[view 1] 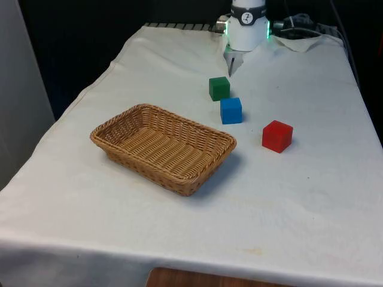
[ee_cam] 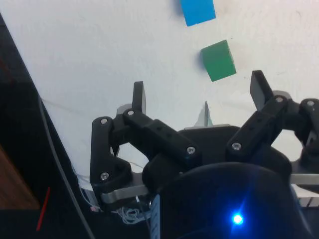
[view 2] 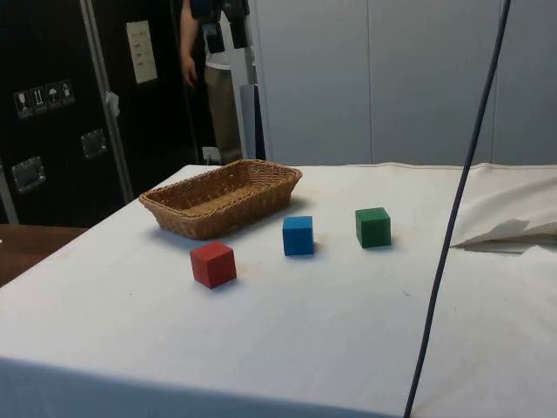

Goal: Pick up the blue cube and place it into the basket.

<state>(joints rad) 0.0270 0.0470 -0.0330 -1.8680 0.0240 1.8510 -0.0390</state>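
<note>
Three cubes share the worktop [view 1: 311,197] with a wicker basket [view 1: 163,146] in the front view. The blue cube [view 1: 231,110] sits just beside the green cube [view 1: 219,88], which lies nearer the robot, while the red cube [view 1: 277,136] stands apart toward the front view's right. The basket lies toward the front view's left of the blue cube, near but not touching it.

From the side view, the blue cube [view 2: 298,235] rests flat on the cloth between the red cube [view 2: 212,264] and the green cube [view 2: 372,226], with clear gaps on both sides, and the basket [view 2: 222,196] lies just behind it. Its faces look flat and its edges crisp, so it is probably a stiff, light block, not fragile; the painted surface may be somewhat smooth. Two opposite vertical faces at mid-height seem the best place to take hold, preferably the pair that does not face the green cube, so the fingers have room.

At the wrist view, the hand [ee_cam: 202,94] is released, its two fingers spread wide with nothing between them. It hangs above bare cloth, with the green cube [ee_cam: 218,60] just past the fingertips and the blue cube [ee_cam: 198,11] farther on.
</note>
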